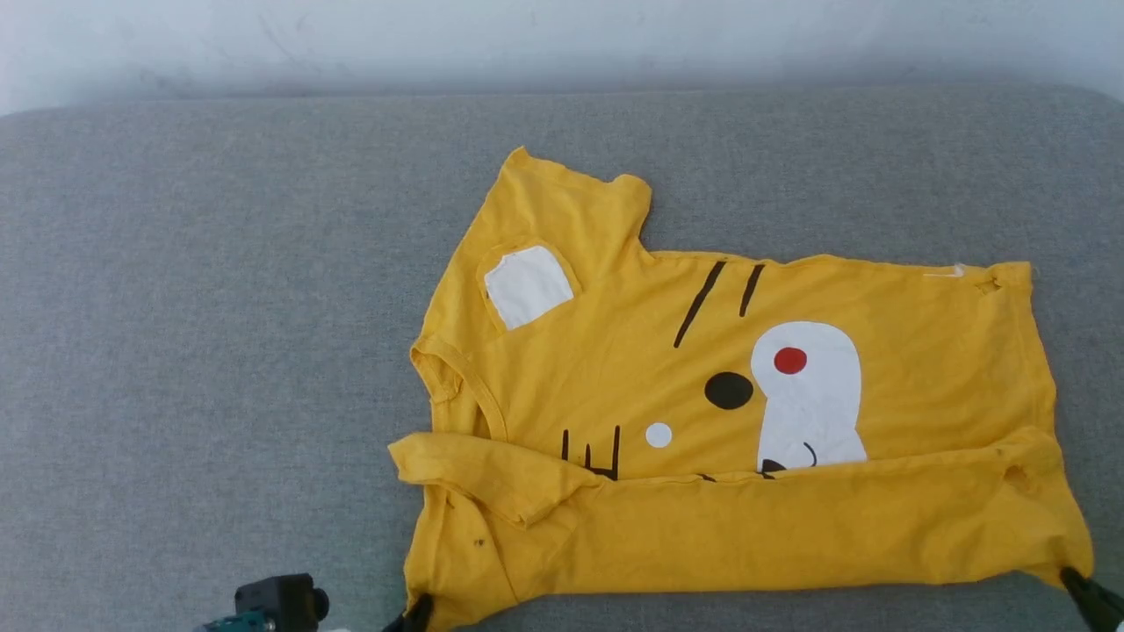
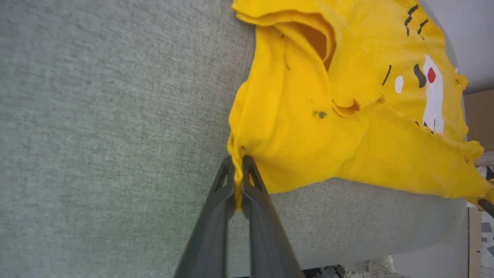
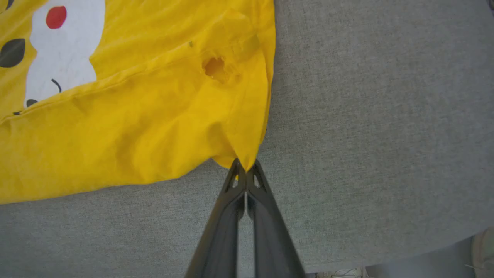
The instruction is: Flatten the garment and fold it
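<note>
Head view looks down on the garment [image 1: 746,412], a bright yellow T-shirt lying sideways on a grey cloth surface [image 1: 219,307], collar toward the robot's left and hem toward its right. Its near long side is folded up over the front in a broad band, which covers the lower edge of the printed face [image 1: 803,395] — white patches, black stripes and a red dot. The far sleeve [image 1: 571,202] lies flat, pointing toward the far side; the near sleeve [image 1: 492,474] lies folded across the band's left end.

The left gripper [image 1: 420,612] sits at the shirt's near left corner. In the left wrist view its two dark fingers are pressed together, with a strip of yellow cloth pinched between them. The right gripper [image 1: 1078,586] sits at the near right corner; in the right wrist view its fingers meet on the pointed tip of cloth there. Both corners stand in small peaks — the band between them is slightly rumpled. A small hole [image 3: 215,68] shows in the band near the hem.
</note>
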`<state>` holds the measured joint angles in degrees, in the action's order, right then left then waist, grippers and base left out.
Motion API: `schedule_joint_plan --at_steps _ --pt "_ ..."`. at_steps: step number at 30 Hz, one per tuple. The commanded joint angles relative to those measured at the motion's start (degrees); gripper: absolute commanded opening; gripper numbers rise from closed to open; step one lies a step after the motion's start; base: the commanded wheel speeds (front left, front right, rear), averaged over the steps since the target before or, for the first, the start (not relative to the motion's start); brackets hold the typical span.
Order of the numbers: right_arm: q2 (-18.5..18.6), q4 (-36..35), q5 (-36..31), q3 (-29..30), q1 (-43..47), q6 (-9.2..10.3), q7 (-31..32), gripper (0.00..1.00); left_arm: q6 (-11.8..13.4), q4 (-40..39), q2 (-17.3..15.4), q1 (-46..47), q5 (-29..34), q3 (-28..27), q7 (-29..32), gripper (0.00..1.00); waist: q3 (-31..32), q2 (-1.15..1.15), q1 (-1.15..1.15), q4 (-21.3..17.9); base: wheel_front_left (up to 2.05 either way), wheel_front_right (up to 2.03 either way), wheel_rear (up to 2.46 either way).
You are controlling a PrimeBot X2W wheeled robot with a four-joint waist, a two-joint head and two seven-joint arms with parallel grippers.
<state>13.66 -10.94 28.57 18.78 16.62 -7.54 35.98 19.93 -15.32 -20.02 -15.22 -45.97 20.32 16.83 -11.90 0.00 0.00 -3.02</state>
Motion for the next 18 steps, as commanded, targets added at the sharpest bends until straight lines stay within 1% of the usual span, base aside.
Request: schedule_joint_plan --at_steps 1,4,5,6,7,8,11,14,16,18 --pt "0.0 1.0 -0.5 -0.6 -0.7 0.05 -0.8 0.00 -0.7 1.5 0.4 1.2 -0.1 -0.2 -1.0 0.00 0.1 0.00 0.00 -0.1 0.00 0.00 0.00" --pt "-0.1 2.4 -0.8 -0.8 -1.3 0.05 -2.5 0.00 -1.2 3.4 0.7 2.0 0.2 -0.6 -2.4 0.00 0.2 0.00 0.00 -0.1 0.00 0.00 0.00" --pt "-0.1 2.9 -1.1 -0.7 -1.7 0.05 -3.7 0.43 -1.3 4.0 0.9 2.3 0.4 -0.9 -3.3 0.44 0.3 0.00 0.00 -0.1 0.00 0.00 0.00" --pt "-0.1 3.4 -1.3 -0.8 -1.9 0.05 -4.6 1.00 -1.5 4.5 1.2 2.6 0.4 -1.2 -4.0 0.56 0.4 0.00 0.00 -0.2 0.00 0.00 0.00" --pt "0.0 3.8 -1.3 -0.9 -2.0 0.05 -5.2 1.00 -1.8 4.7 1.3 2.9 0.4 -1.3 -4.6 0.82 0.4 0.00 0.00 -0.2 0.00 0.00 0.00" --pt "0.1 4.0 -1.1 -1.0 -2.2 0.05 -5.6 1.00 -2.1 4.6 1.6 3.1 0.2 -1.6 -5.4 1.00 0.5 0.00 0.00 -0.2 0.00 0.00 0.00" --pt "0.8 3.2 -0.2 -0.9 -2.4 0.05 -6.8 1.00 -2.9 3.0 1.8 3.1 0.0 -3.0 -7.7 1.00 0.4 0.00 0.00 -0.7 0.00 0.00 0.00" --pt "1.1 0.8 -0.2 1.0 -3.7 0.05 -9.2 1.00 -3.3 -1.2 1.1 3.3 0.4 -4.9 -10.0 1.00 -0.4 0.00 0.00 -1.4 0.00 0.00 0.00" --pt "1.4 -1.5 -2.4 2.4 -5.4 0.05 -12.6 1.00 -2.4 -4.5 0.2 4.5 1.9 -6.7 -11.4 1.00 -1.4 0.00 0.00 -1.8 0.00 0.00 0.00" --pt "1.9 -3.4 -5.0 2.8 -7.2 0.05 -16.2 1.00 -0.8 -7.1 -1.9 7.2 5.4 -8.0 -12.0 1.00 -2.7 0.00 0.00 -2.2 0.00 0.00 0.00"
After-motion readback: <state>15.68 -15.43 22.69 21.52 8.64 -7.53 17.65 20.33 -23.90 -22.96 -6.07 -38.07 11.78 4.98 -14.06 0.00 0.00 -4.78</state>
